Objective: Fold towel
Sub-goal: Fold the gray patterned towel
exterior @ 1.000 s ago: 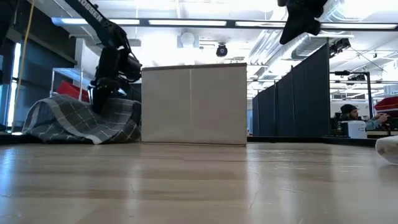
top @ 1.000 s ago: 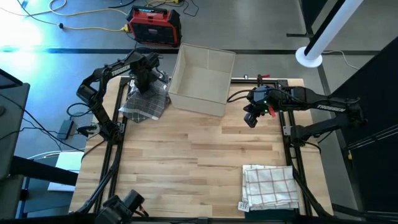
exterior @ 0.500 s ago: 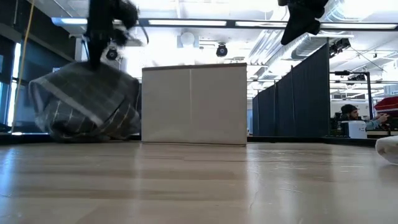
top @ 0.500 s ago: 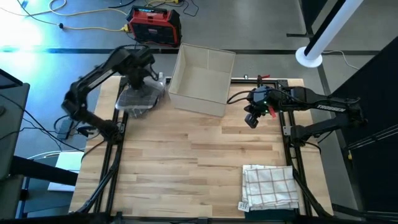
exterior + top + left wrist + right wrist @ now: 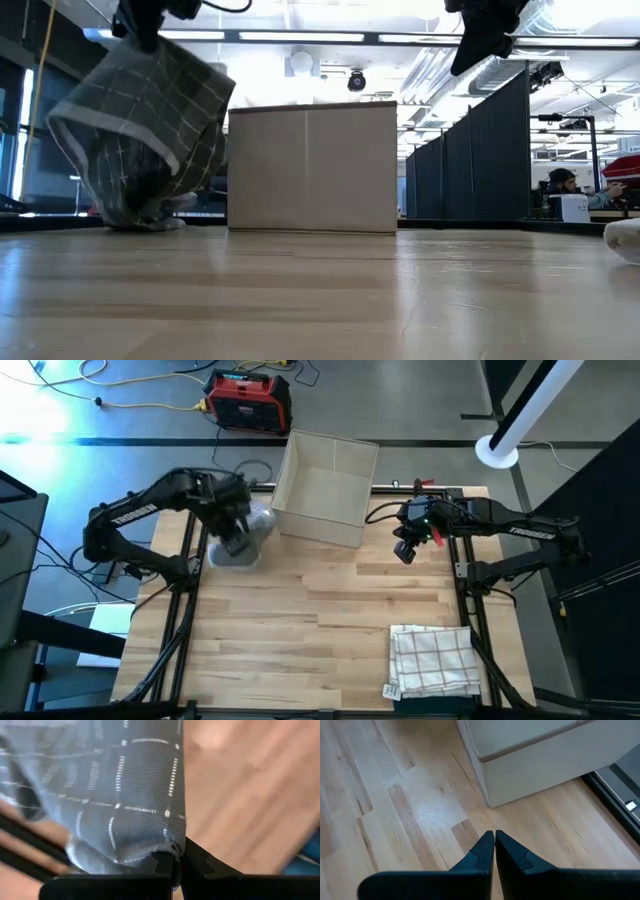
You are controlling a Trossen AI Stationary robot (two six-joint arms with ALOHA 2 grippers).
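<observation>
Towels: one grey [image 5: 243,538], one white [image 5: 432,658].

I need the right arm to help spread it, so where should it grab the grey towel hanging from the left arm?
Judging by the hang, pinch the grey towel at its low free corner near the table, coming from the box side; the left tool already clamps the top.
</observation>
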